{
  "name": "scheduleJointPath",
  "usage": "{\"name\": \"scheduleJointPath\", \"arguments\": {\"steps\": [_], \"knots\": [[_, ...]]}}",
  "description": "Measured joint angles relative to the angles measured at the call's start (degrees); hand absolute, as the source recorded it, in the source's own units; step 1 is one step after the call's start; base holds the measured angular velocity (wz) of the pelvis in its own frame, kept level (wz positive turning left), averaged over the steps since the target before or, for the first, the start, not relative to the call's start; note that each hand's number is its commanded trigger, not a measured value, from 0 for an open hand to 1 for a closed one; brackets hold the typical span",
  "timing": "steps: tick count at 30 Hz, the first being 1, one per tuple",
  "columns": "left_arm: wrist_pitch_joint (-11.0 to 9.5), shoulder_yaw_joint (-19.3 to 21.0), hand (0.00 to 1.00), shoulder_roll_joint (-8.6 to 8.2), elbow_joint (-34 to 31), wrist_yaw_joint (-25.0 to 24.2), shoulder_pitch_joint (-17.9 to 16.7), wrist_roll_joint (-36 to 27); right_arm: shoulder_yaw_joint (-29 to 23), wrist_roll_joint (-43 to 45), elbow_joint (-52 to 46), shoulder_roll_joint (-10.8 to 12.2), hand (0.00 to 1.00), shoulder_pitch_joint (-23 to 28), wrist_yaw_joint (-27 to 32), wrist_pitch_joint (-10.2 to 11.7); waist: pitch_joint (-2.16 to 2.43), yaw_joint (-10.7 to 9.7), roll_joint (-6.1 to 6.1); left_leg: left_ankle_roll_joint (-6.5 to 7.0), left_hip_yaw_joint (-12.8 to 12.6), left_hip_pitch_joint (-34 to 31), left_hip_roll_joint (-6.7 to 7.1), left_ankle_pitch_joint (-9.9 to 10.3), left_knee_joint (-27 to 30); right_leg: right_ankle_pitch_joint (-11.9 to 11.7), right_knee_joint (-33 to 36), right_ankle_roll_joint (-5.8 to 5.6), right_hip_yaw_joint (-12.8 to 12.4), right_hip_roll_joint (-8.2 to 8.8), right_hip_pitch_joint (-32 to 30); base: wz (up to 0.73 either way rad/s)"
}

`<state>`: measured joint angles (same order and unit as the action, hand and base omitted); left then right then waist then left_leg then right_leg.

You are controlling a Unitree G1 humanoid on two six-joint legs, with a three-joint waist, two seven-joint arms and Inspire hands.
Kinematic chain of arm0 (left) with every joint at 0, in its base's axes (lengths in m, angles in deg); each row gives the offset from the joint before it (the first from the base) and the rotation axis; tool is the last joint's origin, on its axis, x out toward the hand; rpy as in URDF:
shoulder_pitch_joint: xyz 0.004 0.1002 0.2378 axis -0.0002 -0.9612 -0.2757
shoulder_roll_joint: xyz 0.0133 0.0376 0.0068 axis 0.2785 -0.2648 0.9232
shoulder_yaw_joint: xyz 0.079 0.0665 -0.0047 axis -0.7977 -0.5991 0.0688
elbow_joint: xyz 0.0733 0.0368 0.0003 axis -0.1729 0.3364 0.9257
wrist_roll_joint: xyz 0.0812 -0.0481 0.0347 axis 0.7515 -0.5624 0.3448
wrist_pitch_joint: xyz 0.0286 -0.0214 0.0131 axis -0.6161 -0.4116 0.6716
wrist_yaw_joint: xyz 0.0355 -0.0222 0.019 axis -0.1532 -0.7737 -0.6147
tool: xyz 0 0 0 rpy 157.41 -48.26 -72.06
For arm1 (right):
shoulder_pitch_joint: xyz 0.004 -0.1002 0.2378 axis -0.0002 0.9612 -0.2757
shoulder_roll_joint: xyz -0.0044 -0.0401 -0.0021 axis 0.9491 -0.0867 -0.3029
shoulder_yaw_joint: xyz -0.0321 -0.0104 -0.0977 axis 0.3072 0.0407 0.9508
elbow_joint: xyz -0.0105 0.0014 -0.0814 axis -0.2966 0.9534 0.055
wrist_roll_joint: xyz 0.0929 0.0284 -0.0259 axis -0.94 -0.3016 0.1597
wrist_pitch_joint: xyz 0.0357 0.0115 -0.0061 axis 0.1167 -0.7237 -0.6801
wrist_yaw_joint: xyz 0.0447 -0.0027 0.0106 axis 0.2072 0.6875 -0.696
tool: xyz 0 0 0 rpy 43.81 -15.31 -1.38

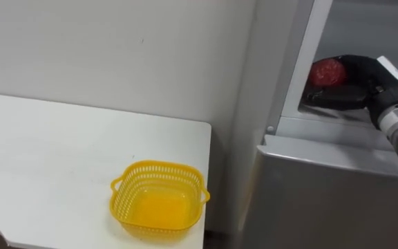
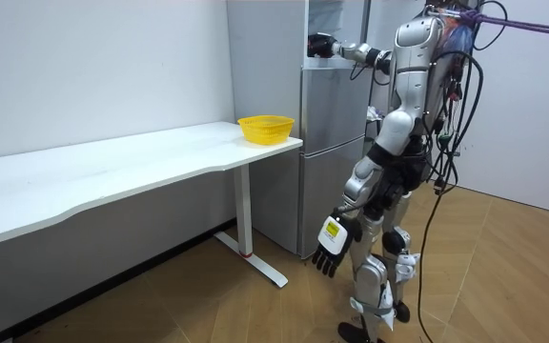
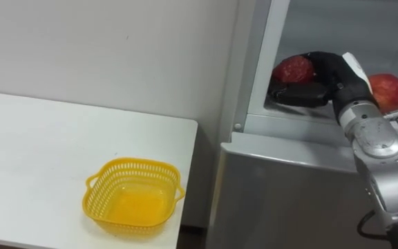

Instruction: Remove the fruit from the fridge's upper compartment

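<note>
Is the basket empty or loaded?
Empty: the basket's bare floor shows inside its rim; both red fruits sit in the fridge.

Glossy plastic basket, smooth matt table (white), brushed metal fridge, dull-skinned red fruit

**Right arm:** raised to shoulder height and extended forward. In the eye views the silver forearm rises from the lower right edge to the wrist in the upper right of the frame.

**Right hand****:** black, with its back turned upward. The fingers curl over the top of a red fruit and the thumb stretches along beneath it.

**Left arm:** hangs beside the body, slightly bent at the elbow, at lower centre of the room view.

**Left hand****:** below hip level, fingers relaxed and pointing toward the floor, holding nothing.

**Posture:** the torso is upright and the robot stands on both legs.
</note>
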<state>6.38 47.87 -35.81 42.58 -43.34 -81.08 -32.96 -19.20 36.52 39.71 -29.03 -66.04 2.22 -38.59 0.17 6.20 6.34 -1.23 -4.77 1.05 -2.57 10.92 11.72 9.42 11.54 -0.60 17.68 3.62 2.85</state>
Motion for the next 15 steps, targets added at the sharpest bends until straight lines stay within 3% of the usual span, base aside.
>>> {"name": "scheduleJointPath", "arguments": {"steps": [4,8,11,13,15], "knots": [[-0.03,-0.06,0.0,-0.07,0.01,0.03,-0.17,-0.01,0.45,0.91,-0.32,0.02,1.0,0.02,1.28,-0.18,-0.01,0.02,0.02,-0.01,0.02,0.03,-0.06,0.01,-0.02,0.0,0.0,0.0,0.06,-0.04,0.0,0.0],[-0.03,-0.07,0.0,-0.14,-0.08,0.44,-0.59,-0.02,0.6,2.81,-3.42,0.66,1.0,1.1,3.36,-1.68,0.0,-0.01,0.0,-0.02,0.02,0.15,-0.07,0.01,-0.22,0.0,0.0,0.0,0.11,-0.06,-0.11,-0.02],[-0.12,0.07,0.0,-0.48,-0.06,1.17,-0.87,0.02,-1.19,4.38,-9.19,2.27,1.0,4.87,6.5,-2.44,0.13,0.11,-0.26,-0.02,0.0,0.05,-0.07,0.01,-0.23,0.0,0.0,0.0,0.19,-0.05,-0.28,0.0],[-0.52,0.03,0.0,-0.84,-0.05,1.53,-1.43,-0.11,-3.58,5.5,-15.39,4.78,1.0,8.79,9.84,-2.8,0.27,0.01,-0.89,-0.01,0.13,-0.27,-0.01,0.01,-0.11,0.0,0.01,0.0,0.58,0.05,-0.35,0.02],[-0.73,-0.04,0.0,-1.31,-0.04,2.49,-1.66,-0.11,-4.47,6.96,-20.7,5.62,1.0,12.21,12.28,-3.03,0.66,0.14,-1.66,0.01,0.11,-0.4,0.08,0.0,-0.05,0.0,0.01,0.0,0.83,0.17,-0.77,0.03]]}}
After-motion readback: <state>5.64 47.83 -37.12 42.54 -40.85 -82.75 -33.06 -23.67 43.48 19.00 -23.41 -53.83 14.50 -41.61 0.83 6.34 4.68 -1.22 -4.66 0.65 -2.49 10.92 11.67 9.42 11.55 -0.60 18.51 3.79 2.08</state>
